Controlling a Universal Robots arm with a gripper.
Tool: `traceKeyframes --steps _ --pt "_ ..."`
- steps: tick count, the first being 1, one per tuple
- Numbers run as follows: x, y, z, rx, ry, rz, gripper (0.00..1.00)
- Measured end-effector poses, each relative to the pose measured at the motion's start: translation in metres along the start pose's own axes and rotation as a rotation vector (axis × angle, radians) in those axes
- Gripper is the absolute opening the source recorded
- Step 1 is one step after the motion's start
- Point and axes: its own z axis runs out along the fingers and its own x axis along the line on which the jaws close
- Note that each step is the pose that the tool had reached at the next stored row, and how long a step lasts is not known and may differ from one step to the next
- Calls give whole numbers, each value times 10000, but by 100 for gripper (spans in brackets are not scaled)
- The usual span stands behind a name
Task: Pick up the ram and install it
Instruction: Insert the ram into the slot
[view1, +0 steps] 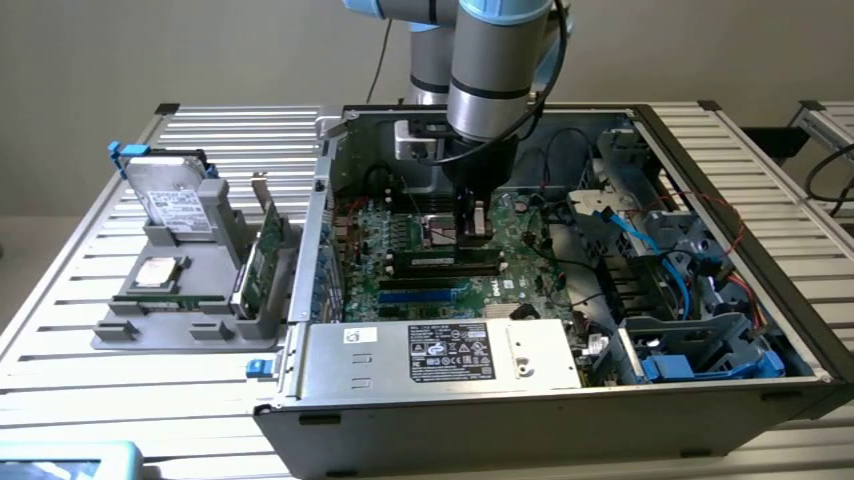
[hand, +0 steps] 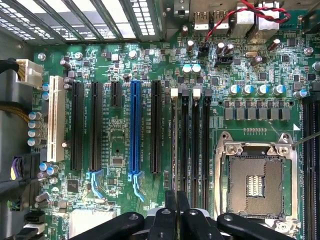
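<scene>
Arm: in the exterior view you see your robot arm (view1: 487, 70) reaching straight down into the open computer case (view1: 324, 230).
Gripper: your gripper (view1: 467, 243) hangs low over the green motherboard (view1: 400, 240), near its middle.
Ram: the ram (view1: 447, 262) appears to stand on edge on the motherboard, directly under the gripper's tips. You cannot tell whether they touch it.
Power supply: a grey power supply (view1: 534, 350) lies along the near side of the case.
Holder: on the exterior view's left, outside the case, a grey holder (view1: 134, 330) carries a hard drive (view1: 167, 195) and an upright green expansion card (view1: 267, 235).
Jaws: in the wrist view your gripper (hand: 176, 196) has its two black fingers (hand: 171, 205) pressed together.
Memory slots: four black memory slots (hand: 206, 145) run side by side, and the fingers sit over the pair furthest from the CPU socket (hand: 255, 180).
Neighbours: the open CPU socket lies just beside the memory slots, and a blue expansion slot (hand: 134, 130) lies on their other side.
</scene>
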Motion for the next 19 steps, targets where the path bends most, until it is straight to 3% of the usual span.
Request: traceKeyframes --steps 19 --pt "0 0 5 -4 33 50 13"
